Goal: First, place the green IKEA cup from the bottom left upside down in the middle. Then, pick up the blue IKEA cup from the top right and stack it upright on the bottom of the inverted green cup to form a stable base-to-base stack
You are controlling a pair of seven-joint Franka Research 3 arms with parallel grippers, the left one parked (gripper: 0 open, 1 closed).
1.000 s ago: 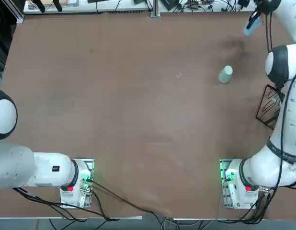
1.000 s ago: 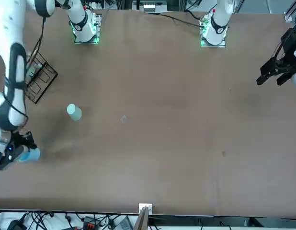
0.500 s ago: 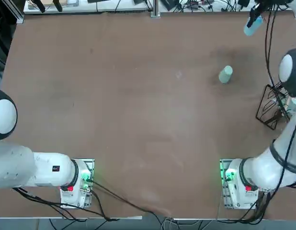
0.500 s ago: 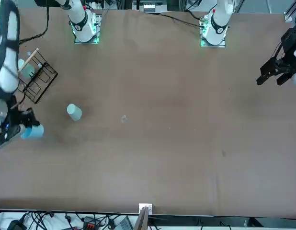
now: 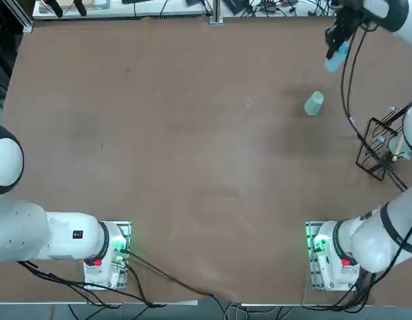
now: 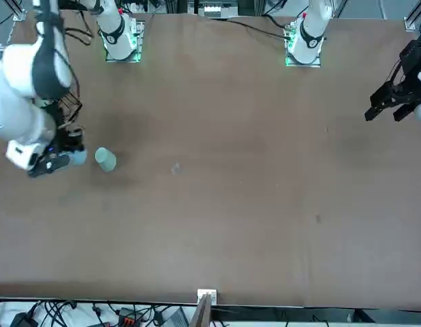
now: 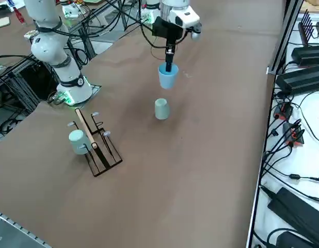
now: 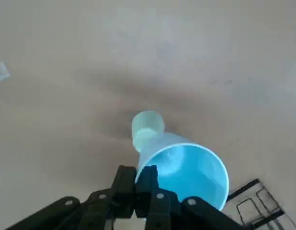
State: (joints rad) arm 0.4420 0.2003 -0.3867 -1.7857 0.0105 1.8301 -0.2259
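Surface [image 7: 144, 201]: beneath everything. Wire rack [image 7: 104, 155]: holds a pale green container [image 7: 79, 141]. My right tool [image 7: 170, 67]: clenched on the blue cup's [image 7: 168, 77] wall, upright, aloft, apparently empty. Green cup [image 7: 162, 109]: inverted nearby; I should centre above its base, lower level, release gently.

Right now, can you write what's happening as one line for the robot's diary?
right gripper: shut on blue cup | blue cup: upright, lifted | green cup: upside down on table | stacking: not done
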